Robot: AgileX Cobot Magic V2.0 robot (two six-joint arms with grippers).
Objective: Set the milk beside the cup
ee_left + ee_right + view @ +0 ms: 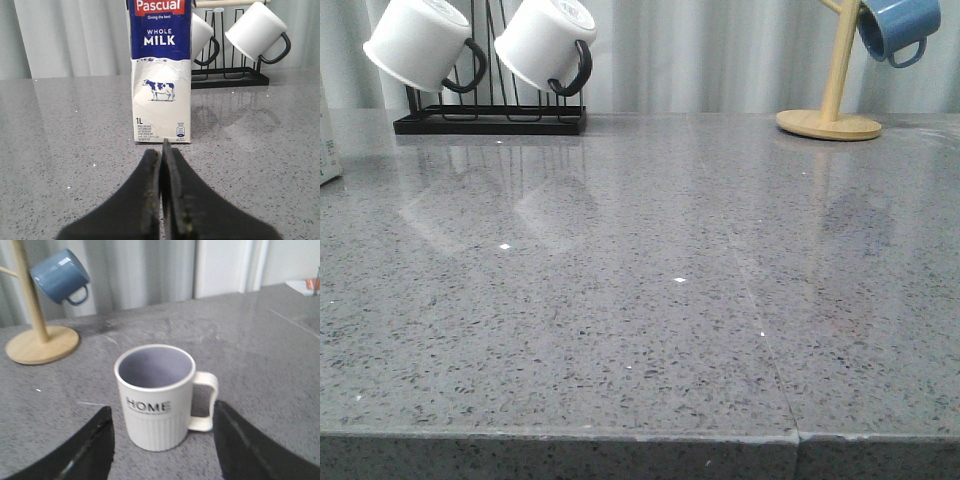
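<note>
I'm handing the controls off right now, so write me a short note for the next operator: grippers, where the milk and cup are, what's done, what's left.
Left gripper: shut, holding nothing, aimed at the milk, which stands upright on the counter just ahead of it, in front of the black mug rack.
Right gripper: open, fingers short of the HOME cup, not touching it. The cup stands upright and empty, near the wooden mug tree.
Done: nothing yet; the milk is ungrasped.
Left: open the left gripper, grasp the milk, carry it over and set it beside the cup.
</note>
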